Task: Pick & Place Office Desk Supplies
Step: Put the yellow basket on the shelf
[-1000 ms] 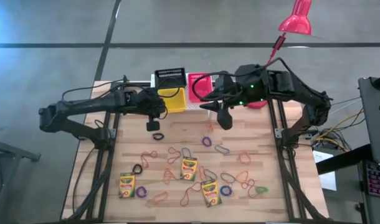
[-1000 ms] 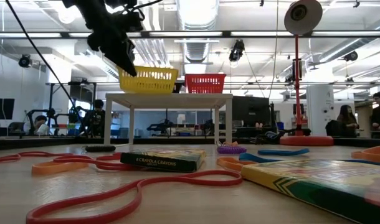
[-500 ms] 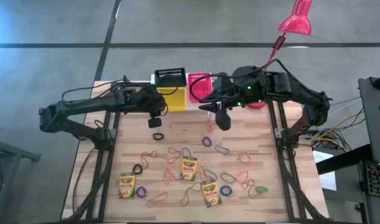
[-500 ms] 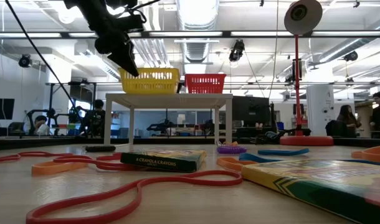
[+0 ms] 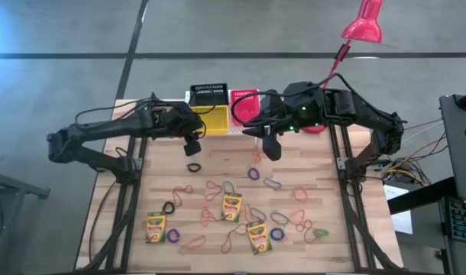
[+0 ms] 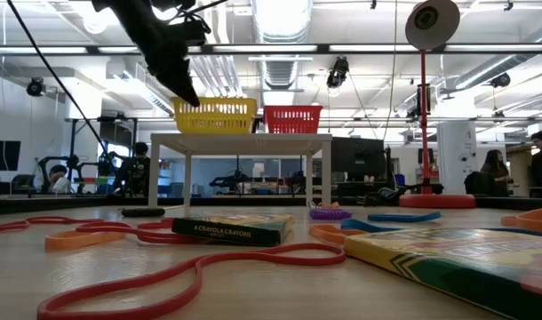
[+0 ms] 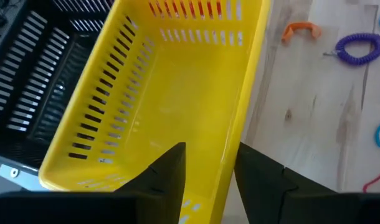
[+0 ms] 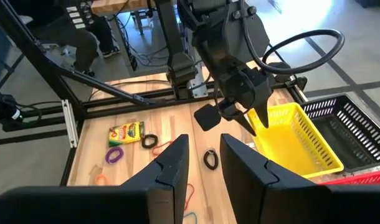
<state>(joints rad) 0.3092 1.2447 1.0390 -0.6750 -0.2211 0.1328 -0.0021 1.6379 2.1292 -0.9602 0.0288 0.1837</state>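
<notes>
While both arms reach over the far half of the bench (image 5: pixel 325 198), the white stand (image 6: pixel 240 142) at its back edge carries two mesh baskets side by side, yellow (image 5: pixel 210 121) and red (image 5: pixel 244 103), with a black one behind the yellow. Nothing shows inside the yellow basket in the left wrist view. The left end effector (image 7: pixel 207 167) hangs over the near rim of that yellow basket, its fingers parted by a narrow gap with the rim seen between them, and gripping nothing. The right end effector (image 5: pixel 270 145) hovers above bare wood just in front of the red basket, its fingers also narrowly apart and empty. Three crayon boxes (image 5: pixel 156 227) (image 5: pixel 231 206) (image 5: pixel 257 237) lie flat on the near half of the bench, well apart from the baskets. Rubber bands (image 5: pixel 273 183) in orange, purple, blue, black and green lie scattered among the boxes, and one black band (image 5: pixel 192 167) lies below the left end effector.
</notes>
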